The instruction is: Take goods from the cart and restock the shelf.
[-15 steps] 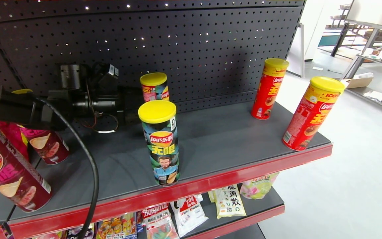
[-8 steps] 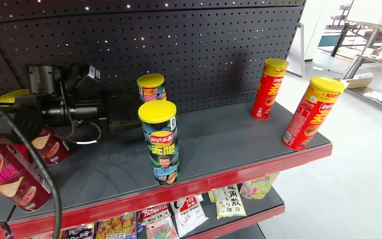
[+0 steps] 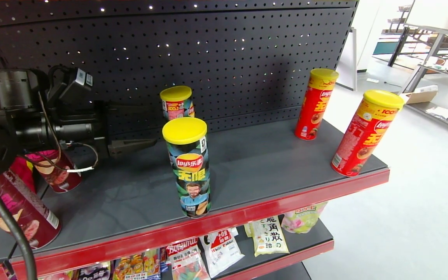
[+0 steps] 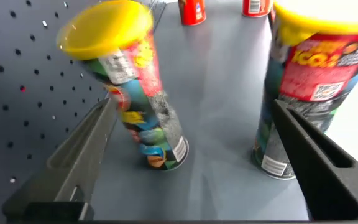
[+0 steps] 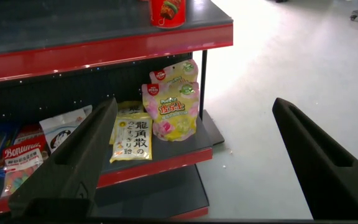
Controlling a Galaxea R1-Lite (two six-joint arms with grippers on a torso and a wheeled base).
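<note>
— Where is the can (image 3: 176, 102) stood?
— Behind the front can (image 3: 188, 167), at the back of the shelf (image 3: 255, 155), so the row is filled; the left hand (image 3: 148, 124) is held spread (empty) nearby.

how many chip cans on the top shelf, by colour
dark blue cans: 2
red cans: 2
maroon cans: 2 that I can make out
total: 6
</note>
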